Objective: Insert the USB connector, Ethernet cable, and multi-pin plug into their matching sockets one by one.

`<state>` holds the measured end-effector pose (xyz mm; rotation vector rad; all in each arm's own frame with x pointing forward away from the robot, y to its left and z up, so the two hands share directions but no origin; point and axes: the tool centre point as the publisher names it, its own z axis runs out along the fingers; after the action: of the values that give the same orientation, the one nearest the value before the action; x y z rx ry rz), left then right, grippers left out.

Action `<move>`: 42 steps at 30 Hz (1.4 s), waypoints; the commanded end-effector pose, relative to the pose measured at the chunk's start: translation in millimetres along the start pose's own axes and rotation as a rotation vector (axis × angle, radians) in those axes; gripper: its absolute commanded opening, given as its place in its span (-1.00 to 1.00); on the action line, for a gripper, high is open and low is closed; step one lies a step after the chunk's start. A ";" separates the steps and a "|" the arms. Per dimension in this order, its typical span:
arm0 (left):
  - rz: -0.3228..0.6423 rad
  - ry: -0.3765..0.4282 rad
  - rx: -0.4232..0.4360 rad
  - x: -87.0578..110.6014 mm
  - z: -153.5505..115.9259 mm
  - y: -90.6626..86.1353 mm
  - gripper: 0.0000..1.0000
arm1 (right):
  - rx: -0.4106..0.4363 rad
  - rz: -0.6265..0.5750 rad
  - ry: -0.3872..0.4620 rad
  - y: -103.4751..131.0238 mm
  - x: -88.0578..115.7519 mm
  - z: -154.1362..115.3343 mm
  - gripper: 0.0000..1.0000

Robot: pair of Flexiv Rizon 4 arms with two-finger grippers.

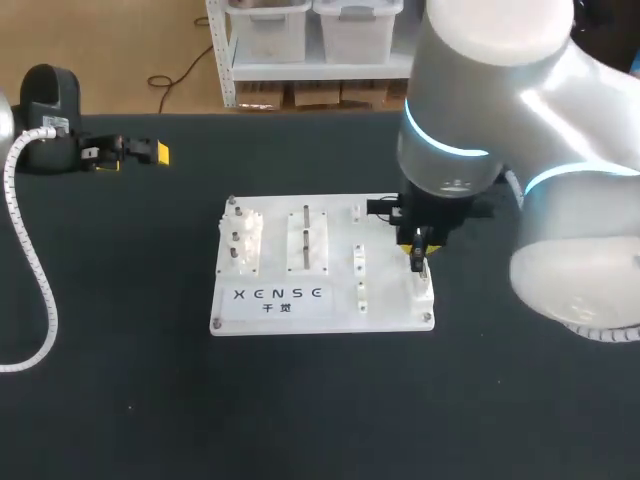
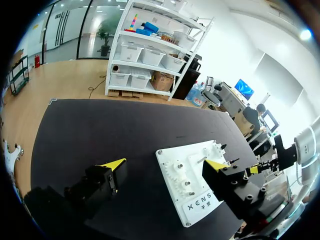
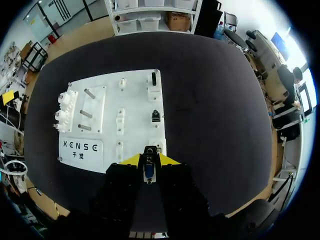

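Right arm is in over the white board (image 1: pixel 385 300), and the right gripper (image 3: pixel 149 160) has its yellow-tipped fingers pinched narrow on a small connector (image 3: pixel 148 172), one finger on each side. From the metal shell and the blue inside, I'd call it the USB connector, though that's a judgement. It hangs nose-down right above the white socket block (image 1: pixel 422 290) at the board's near right corner, and from the wrist view the block sits just ahead of the fingertips. Whether the tip is touching the opening or is a shade above it, I cannot tell.

Over on the far left of the black table (image 1: pixel 300 420), the left gripper (image 1: pixel 135 155) sits well apart from the board with its fingers spread wide and nothing between them.

So the step in hand looks like the first insertion: connector gripped, lined up, not visibly seated. The next move calls for a straight push down with the shell square to the slot. Any tilt or sideways offset and it will likely catch on the rim instead of sliding home. After that come letting go and fetching the next plug
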<state>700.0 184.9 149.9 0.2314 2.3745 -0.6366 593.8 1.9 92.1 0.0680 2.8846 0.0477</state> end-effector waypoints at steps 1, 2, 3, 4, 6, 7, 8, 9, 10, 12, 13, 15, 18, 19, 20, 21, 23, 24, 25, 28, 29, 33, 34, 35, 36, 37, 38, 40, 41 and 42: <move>0.000 0.000 0.000 0.0 0.0 0.0 1.00 | 0.005 0.000 -0.028 -3.7 1.0 4.8 -1.00; 0.000 0.000 0.000 0.0 0.0 0.0 1.00 | 0.005 -0.003 -0.026 -4.1 0.7 5.6 -1.00; 0.000 0.000 0.000 0.0 0.0 0.0 1.00 | 0.008 -0.007 -0.024 -4.5 0.5 6.8 -1.00; 0.000 0.000 0.000 0.0 0.0 0.0 1.00 | 0.011 -0.010 -0.023 -4.6 0.5 7.8 -1.00; 0.000 0.000 0.000 0.0 0.0 0.0 1.00 | 0.015 -0.016 -0.022 -4.7 0.7 8.5 -1.00; 0.000 0.000 0.000 0.0 0.0 0.0 1.00 | 0.016 -0.019 -0.021 -4.8 1.0 9.1 -1.00; 0.000 0.000 0.000 0.0 0.0 0.0 1.00 | 0.019 -0.024 -0.020 -5.2 1.2 9.8 -1.00; 0.000 0.000 0.000 0.0 0.0 0.0 1.00 | 0.023 -0.028 -0.022 -5.4 1.5 10.3 -1.00; 0.000 0.000 0.000 0.0 0.0 0.0 1.00 | 0.023 -0.028 -0.021 -5.7 1.8 10.6 -1.00; 0.000 0.000 0.000 0.0 0.0 0.0 1.00 | 0.025 -0.027 -0.019 -6.5 2.1 11.9 -1.00; 0.000 0.000 0.000 0.0 0.0 0.0 1.00 | 0.027 -0.027 -0.019 -6.8 2.1 12.8 -1.00; 0.000 0.000 0.000 0.0 0.0 0.0 1.00 | 0.030 -0.026 -0.018 -7.0 2.1 14.0 -1.00; 0.000 0.000 0.000 0.0 0.0 0.0 1.00 | 0.033 -0.029 -0.015 -6.6 2.7 15.5 -1.00; 0.000 0.000 0.000 0.0 0.0 0.0 1.00 | 0.034 -0.030 -0.015 -6.6 2.8 15.6 -1.00; 0.000 0.000 0.000 0.0 0.0 0.0 1.00 | 0.035 -0.031 -0.015 -6.6 2.8 15.6 -1.00; 0.000 0.000 0.000 0.0 0.0 0.0 1.00 | 0.035 -0.032 -0.015 -6.7 2.9 15.6 -1.00; 0.000 0.000 0.000 0.0 0.0 0.0 1.00 | 0.036 -0.034 -0.016 -6.8 3.1 15.8 -1.00; 0.000 0.000 0.000 0.0 0.0 0.0 1.00 | 0.037 -0.036 -0.017 -6.8 3.2 15.9 -1.00; 0.000 0.000 0.000 0.0 0.0 0.0 1.00 | 0.039 -0.039 -0.019 -6.9 3.3 15.9 -1.00; 0.000 0.000 0.000 0.0 0.0 0.0 1.00 | 0.042 -0.042 -0.020 -7.0 3.6 16.1 -1.00; 0.000 0.000 0.000 0.0 0.0 0.0 1.00 | 0.043 -0.044 -0.020 -7.2 3.7 16.3 -1.00; 0.000 0.000 0.000 0.0 0.0 0.0 1.00 | 0.049 -0.049 -0.020 -8.1 4.5 17.2 -1.00; 0.000 0.000 0.000 0.0 0.0 0.0 1.00 | 0.050 -0.049 -0.019 -8.2 4.6 17.3 -1.00; 0.000 0.000 0.000 0.0 0.0 0.0 1.00 | 0.051 -0.050 -0.019 -8.2 4.7 17.3 -1.00; 0.000 0.000 0.000 0.0 0.0 0.0 1.00 | 0.052 -0.050 -0.019 -8.3 4.8 17.4 -1.00; 0.000 0.000 0.000 0.0 0.0 0.0 1.00 | 0.053 -0.050 -0.019 -8.4 4.9 17.6 -1.00; 0.000 0.000 0.000 0.0 0.0 0.0 1.00 | 0.053 -0.050 -0.019 -8.5 5.0 17.8 -1.00; 0.000 0.000 0.000 0.0 0.0 0.0 1.00 | 0.055 -0.050 -0.020 -8.5 5.0 18.1 -1.00; 0.000 0.000 0.000 0.0 0.0 0.0 1.00 | 0.055 -0.051 -0.021 -8.4 5.1 18.4 -1.00; 0.000 0.000 0.000 0.0 0.0 0.0 1.00 | 0.056 -0.051 -0.021 -8.3 5.0 18.5 -1.00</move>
<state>700.0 184.9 149.9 0.2314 2.3745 -0.6366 593.6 -6.3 73.8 0.0025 2.8693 -0.0400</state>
